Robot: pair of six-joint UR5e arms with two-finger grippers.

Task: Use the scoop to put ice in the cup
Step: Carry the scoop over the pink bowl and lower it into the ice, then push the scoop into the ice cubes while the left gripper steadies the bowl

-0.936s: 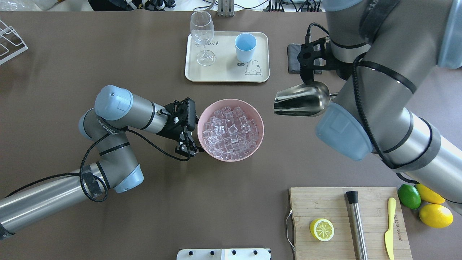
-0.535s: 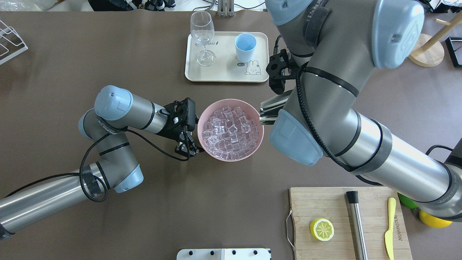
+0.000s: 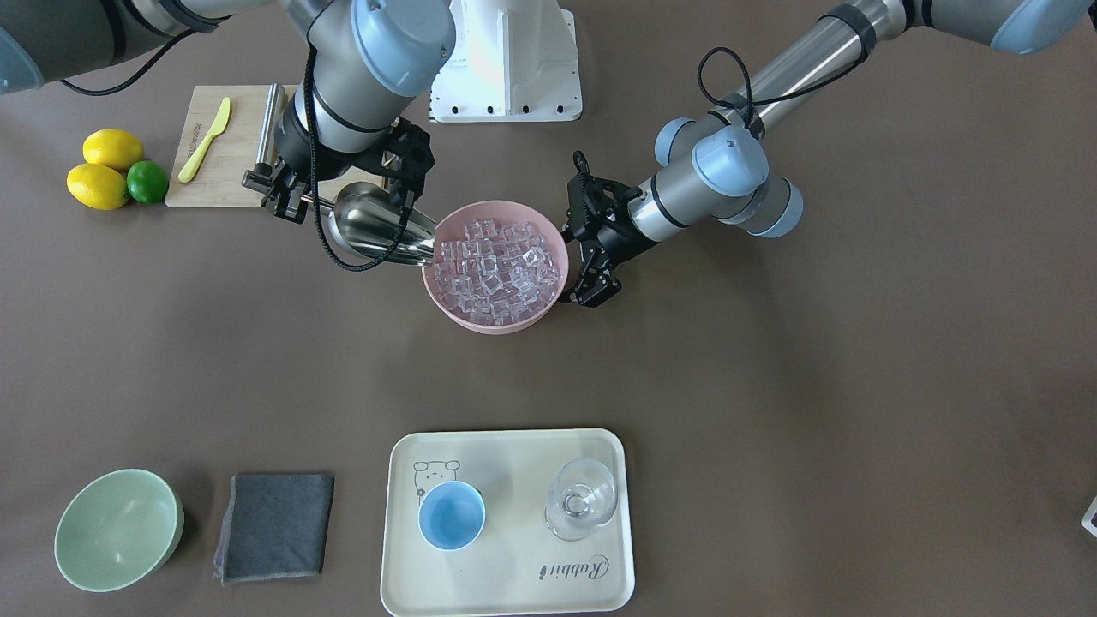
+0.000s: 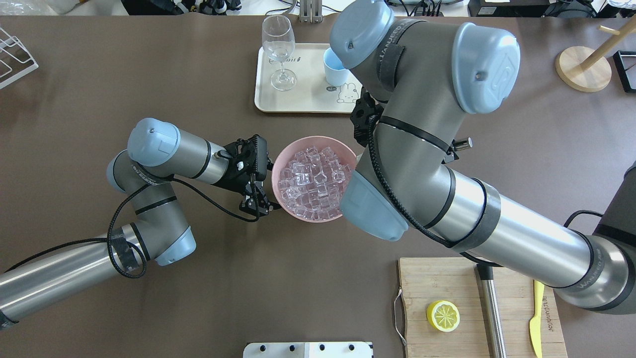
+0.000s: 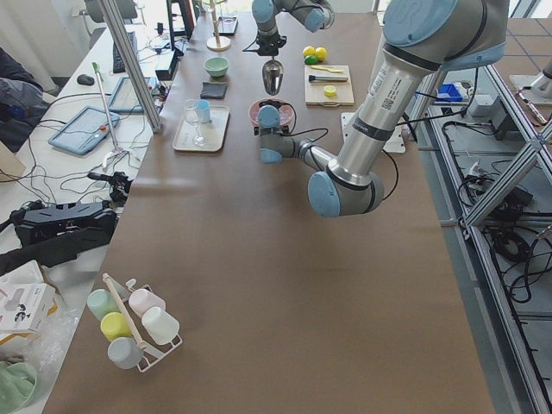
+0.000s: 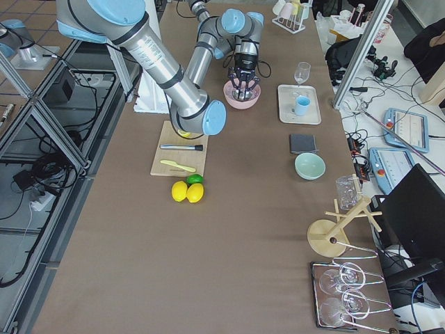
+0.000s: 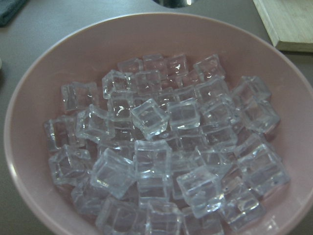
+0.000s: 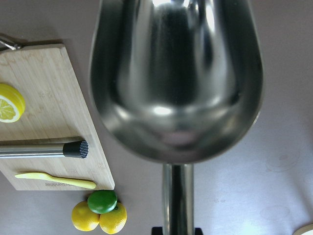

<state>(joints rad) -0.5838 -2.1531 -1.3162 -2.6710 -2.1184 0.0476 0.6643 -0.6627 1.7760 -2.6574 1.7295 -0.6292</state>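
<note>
Seen from overhead, the right arm's bulk covers the scoop entirely and hides part of the cup (image 4: 332, 69); the front-facing view shows both. There the scoop (image 3: 377, 227) lies tilted, its open mouth down at the rim of the pink bowl (image 3: 501, 324) on the robot's right side. Its rod handle is clamped in the right tool (image 3: 281, 194). The right wrist camera looks straight into the trough, which is empty, bare steel. The ice (image 7: 161, 147) shows best from the left wrist, heaped in the bowl. The cup stands well apart on a cream tray (image 3: 514, 583), beside a wine glass (image 3: 581, 501).

The right arm arches over the bowl, elbow high and wrist bent down toward the table (image 3: 771, 386). The left arm lies low with its forearm folded back and its tool (image 4: 259, 205) right at the bowl's opposite rim. Its fingers stand wide apart, not pinching the rim.
</note>
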